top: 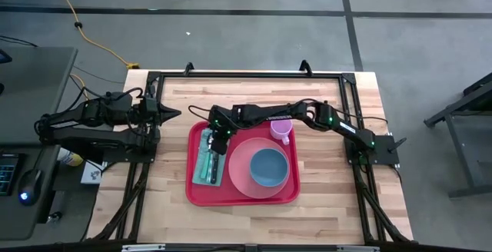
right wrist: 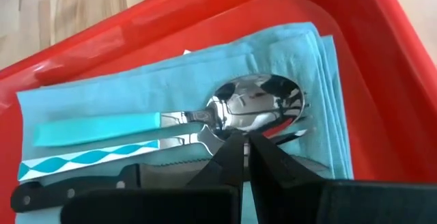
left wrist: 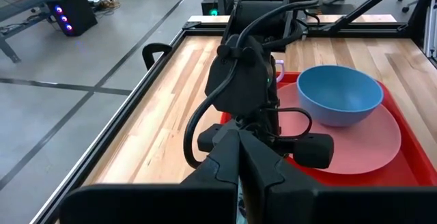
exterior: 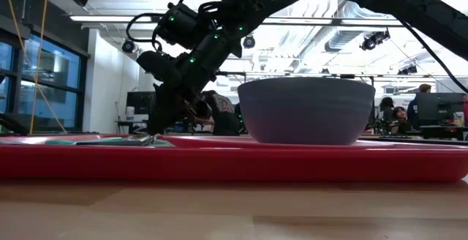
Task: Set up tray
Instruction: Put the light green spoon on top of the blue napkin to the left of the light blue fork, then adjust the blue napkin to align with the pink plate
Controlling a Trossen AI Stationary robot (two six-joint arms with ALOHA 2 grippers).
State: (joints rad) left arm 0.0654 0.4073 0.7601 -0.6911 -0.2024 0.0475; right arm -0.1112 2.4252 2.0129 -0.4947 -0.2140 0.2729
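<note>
from above, the tray point(top: 201, 194) lay in the middle of the table point(top: 323, 213), and it carried a pink plate point(top: 238, 171) with a blue bowl point(top: 268, 167), a purple cup point(top: 280, 131) at its far edge, and cutlery on a teal napkin point(top: 207, 177) at its left side. the right gripper point(top: 217, 143) reached across from the right and hung over this cutlery with the wrist bent down; the left gripper point(top: 171, 114) waited folded at the table's left edge, its fingers nearly together and holding nothing. to finish well, i judged the arm should rise straight up so the pieces stay parallel

in the low view, the right arm came down steeply behind the tray rim

in the left wrist view, the right arm stood beside the plate

in the right wrist view, the fingers point(right wrist: 229, 166) were closed and empty, just over the spoon point(right wrist: 256, 104), with the knife point(right wrist: 75, 183) beside
</note>
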